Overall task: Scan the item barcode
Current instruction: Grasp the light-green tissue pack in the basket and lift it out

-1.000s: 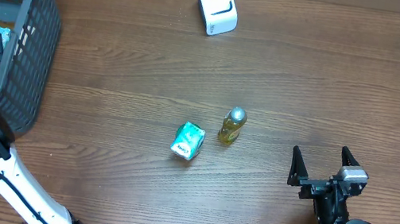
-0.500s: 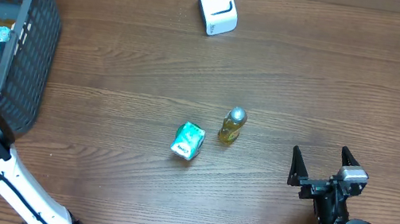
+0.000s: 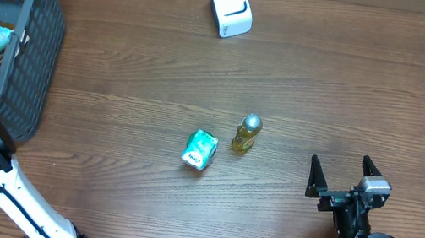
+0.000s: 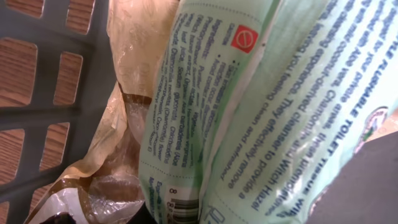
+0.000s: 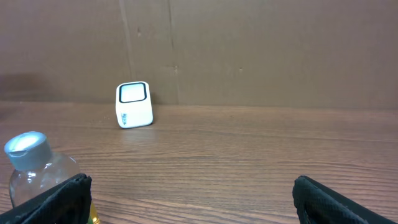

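A small green carton (image 3: 200,149) is lying near the middle of the wooden tabletop (image 3: 354,90), and a silver-capped bottle of yellow liquid (image 3: 247,133) is standing just beside it. A grey mesh basket (image 3: 38,32) is sitting at the left edge, holding a crinkled tan plastic bag (image 4: 121,93).

My tabletop (image 3: 133,81) is matt, grained wood. The basket (image 3: 37,40) beside me is grey plastic mesh. The wipes pack (image 4: 261,106) before me is glossy printed film.
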